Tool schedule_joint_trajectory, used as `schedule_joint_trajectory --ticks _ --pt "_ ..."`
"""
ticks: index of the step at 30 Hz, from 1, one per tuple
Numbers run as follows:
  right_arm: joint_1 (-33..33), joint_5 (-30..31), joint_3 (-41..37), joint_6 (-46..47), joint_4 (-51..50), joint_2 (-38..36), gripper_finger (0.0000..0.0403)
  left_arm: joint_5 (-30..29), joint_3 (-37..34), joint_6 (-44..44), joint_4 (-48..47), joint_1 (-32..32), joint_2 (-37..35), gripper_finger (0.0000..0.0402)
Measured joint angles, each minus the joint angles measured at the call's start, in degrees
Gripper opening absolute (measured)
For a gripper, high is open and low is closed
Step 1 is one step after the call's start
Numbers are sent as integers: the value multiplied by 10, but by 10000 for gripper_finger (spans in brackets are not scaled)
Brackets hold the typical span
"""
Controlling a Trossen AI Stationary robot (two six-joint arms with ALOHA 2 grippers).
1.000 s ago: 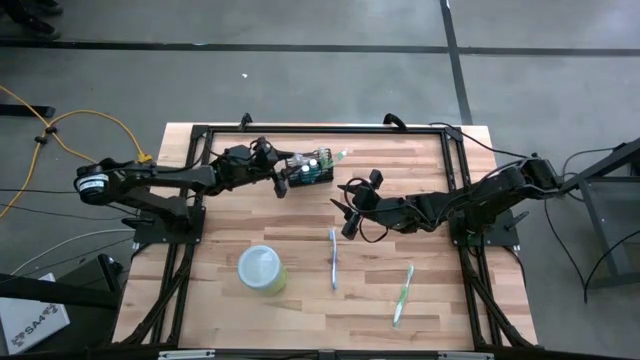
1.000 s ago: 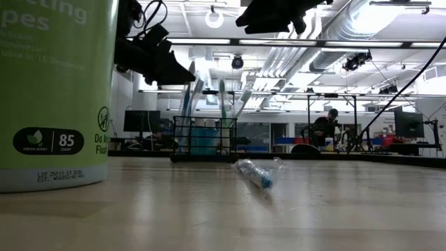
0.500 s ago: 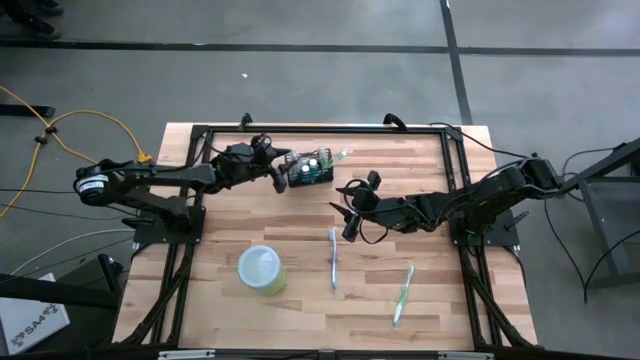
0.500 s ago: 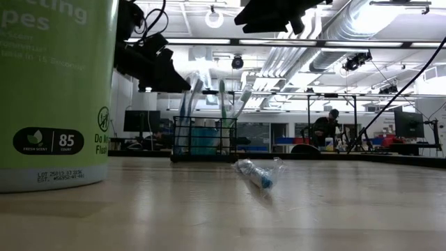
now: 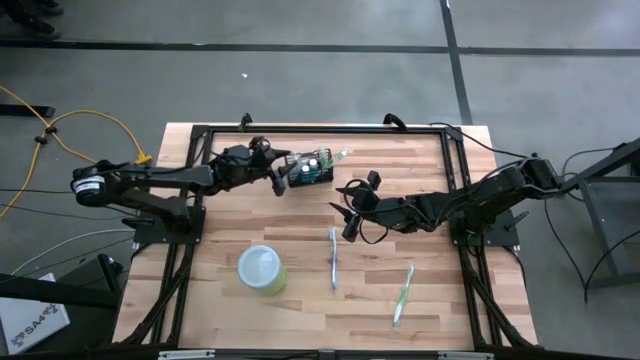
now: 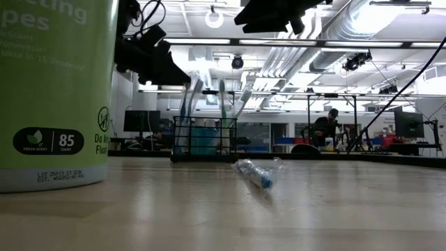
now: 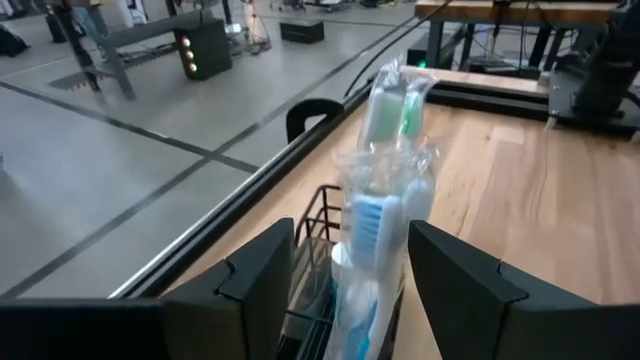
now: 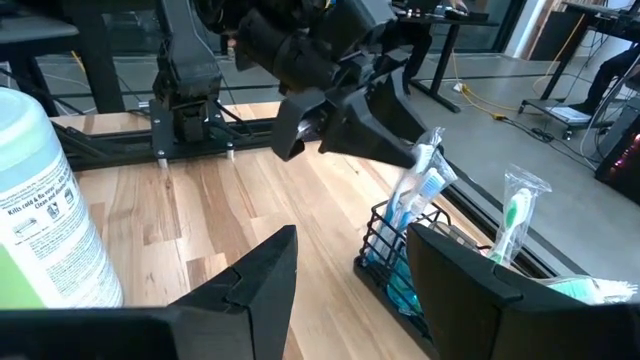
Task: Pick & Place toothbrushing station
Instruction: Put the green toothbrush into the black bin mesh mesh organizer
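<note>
Wire holder (image 5: 309, 170) sitting at counter (image 5: 430, 300) far edge, packed with wrapped toothbrushes (image 7: 385, 200). Left hand (image 5: 281, 180) hovering just beside holder, fingers spread, empty, backing away. Right hand (image 5: 348, 207) waiting near holder, released, empty.

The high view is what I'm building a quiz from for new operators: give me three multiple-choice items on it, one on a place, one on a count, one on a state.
1. Where does the black wire-mesh holder stand?
A. near the table's far edge
B. beside the green cup
C. off the table

2. How many toothbrushes lie loose on the table?
A. none
B. two
C. four

3. How is the left tool?
A. shut on a brush
B. open
C. out of view

Answers:
1 A, it stands by the far frame rail.
2 B, the blue toothbrush and the green toothbrush.
3 B, its fingers stand apart beside the holder.
</note>
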Motion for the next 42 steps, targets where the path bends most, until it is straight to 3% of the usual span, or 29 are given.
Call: schedule_joint_trajectory --ticks 12,19,24,32,42 --pt "0 -1 0 0 0 0 181 -17 0 0 -73 -3 -53 193" --pt "0 -1 0 10 -5 0 181 -10 0 -20 -108 -40 -91 193" --pt "0 -29 0 83 -85 0 181 5 0 -27 -128 -81 -96 193" --pt "5 -164 0 253 -186 0 181 5 0 -24 -126 -134 -96 193" --pt "43 -204 0 419 -309 42 181 5 0 -23 -124 -157 -96 193"
